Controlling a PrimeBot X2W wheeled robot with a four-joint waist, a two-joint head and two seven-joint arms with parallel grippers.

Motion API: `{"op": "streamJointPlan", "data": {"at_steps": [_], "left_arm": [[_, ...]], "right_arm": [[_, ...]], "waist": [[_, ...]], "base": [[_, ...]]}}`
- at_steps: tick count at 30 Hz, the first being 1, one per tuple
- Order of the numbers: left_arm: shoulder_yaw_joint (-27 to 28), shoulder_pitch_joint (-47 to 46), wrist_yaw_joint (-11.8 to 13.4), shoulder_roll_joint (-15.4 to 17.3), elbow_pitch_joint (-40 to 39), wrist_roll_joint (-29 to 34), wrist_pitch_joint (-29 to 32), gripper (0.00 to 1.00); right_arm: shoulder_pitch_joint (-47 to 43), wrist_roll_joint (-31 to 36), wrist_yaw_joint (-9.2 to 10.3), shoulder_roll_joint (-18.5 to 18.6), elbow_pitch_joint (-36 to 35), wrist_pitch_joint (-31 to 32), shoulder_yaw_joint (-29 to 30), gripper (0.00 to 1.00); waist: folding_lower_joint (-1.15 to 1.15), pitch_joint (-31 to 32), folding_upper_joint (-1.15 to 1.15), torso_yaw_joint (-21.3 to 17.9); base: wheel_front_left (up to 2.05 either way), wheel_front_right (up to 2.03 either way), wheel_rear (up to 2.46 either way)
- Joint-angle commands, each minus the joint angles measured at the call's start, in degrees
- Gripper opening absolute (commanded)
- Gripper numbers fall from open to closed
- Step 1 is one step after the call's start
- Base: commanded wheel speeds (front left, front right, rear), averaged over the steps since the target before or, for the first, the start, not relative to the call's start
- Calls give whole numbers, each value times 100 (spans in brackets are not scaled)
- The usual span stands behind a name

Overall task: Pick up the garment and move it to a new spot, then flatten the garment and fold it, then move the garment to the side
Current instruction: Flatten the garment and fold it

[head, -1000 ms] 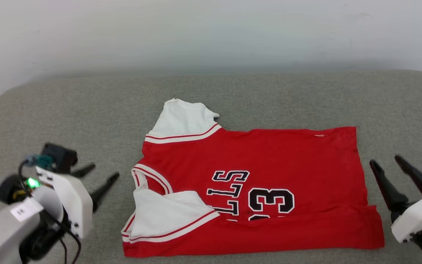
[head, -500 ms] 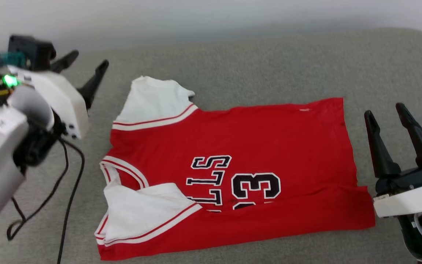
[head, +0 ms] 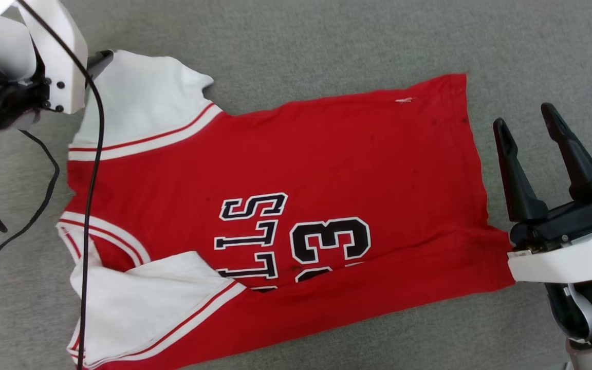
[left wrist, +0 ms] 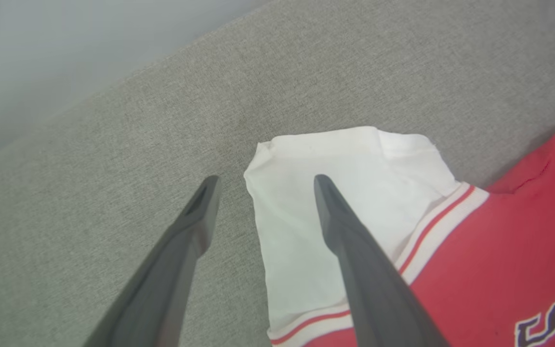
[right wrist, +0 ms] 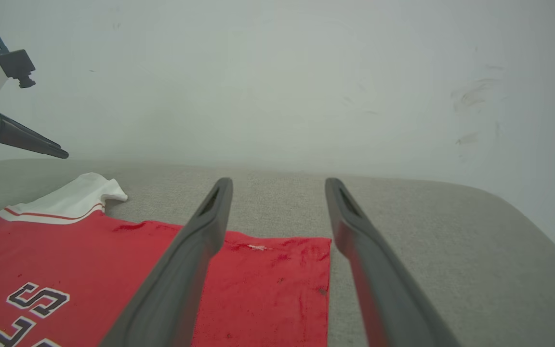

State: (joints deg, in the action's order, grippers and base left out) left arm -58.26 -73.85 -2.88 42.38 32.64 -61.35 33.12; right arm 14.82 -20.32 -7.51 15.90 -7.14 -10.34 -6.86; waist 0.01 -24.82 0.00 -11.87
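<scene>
My head camera is tipping down, so the whole picture is shifting while the garment (head: 327,169) is lying spread on the grey cushion (head: 327,31), its near edge turned over the lettering. The real change is that I'm bringing the left gripper (left wrist: 263,180) from the near left up over the far white sleeve (left wrist: 287,217), fingers spread wide and holding nothing. The right gripper (head: 523,117) is waiting just beside the right hem, equally wide and empty. I'm judging that folding the sleeve in is coming next.
</scene>
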Motion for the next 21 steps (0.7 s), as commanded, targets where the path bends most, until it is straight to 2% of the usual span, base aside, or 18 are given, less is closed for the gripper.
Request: {"op": "streamJointPlan", "data": {"at_steps": [1, 5, 8, 15, 16, 17, 18, 21], "left_arm": [[-45, -125, -23, -59, 86, 4, 169, 100], [-281, -338, 18, -104, 347, 256, 512, 100], [-366, -425, 32, -191, 527, 421, 433, 100], [-691, -140, -180, -300, 902, 462, 709, 100], [-703, -98, -209, -332, 910, 440, 725, 81], [-700, -72, -238, -361, 919, 418, 700, 7], [-691, -57, -249, -393, 914, 415, 612, 0], [-660, -45, -292, -445, 933, 410, 395, 0]], "right_arm": [[102, 22, 5, -46, -18, -42, -7, 100], [210, 27, 5, -60, -4, -86, -27, 100], [285, 27, 5, -82, 7, -104, -93, 100], [343, -41, 5, 3, 67, -121, -116, 100], [341, -35, 5, 8, 72, -115, -105, 100], [343, -42, 5, 11, 74, -107, -102, 100], [353, -48, 5, 10, 73, -94, -103, 100], [375, -53, 5, 25, 56, -48, -106, 100]], "waist": [[-1, -248, 0, -171], [-1, -439, 0, -219], [-1, -562, 0, -252], [-1, -591, 0, -232], [-1, -577, 0, -221], [-1, -567, 0, -213], [-1, -560, 0, -204], [-1, -540, 0, -170]], "base": [[0, 0, 0], [0, 0, 0], [0, 0, 0], [0, 0, 0], [0, 0, 0], [0, 0, 0], [0, 0, 0], [0, 0, 0]]}}
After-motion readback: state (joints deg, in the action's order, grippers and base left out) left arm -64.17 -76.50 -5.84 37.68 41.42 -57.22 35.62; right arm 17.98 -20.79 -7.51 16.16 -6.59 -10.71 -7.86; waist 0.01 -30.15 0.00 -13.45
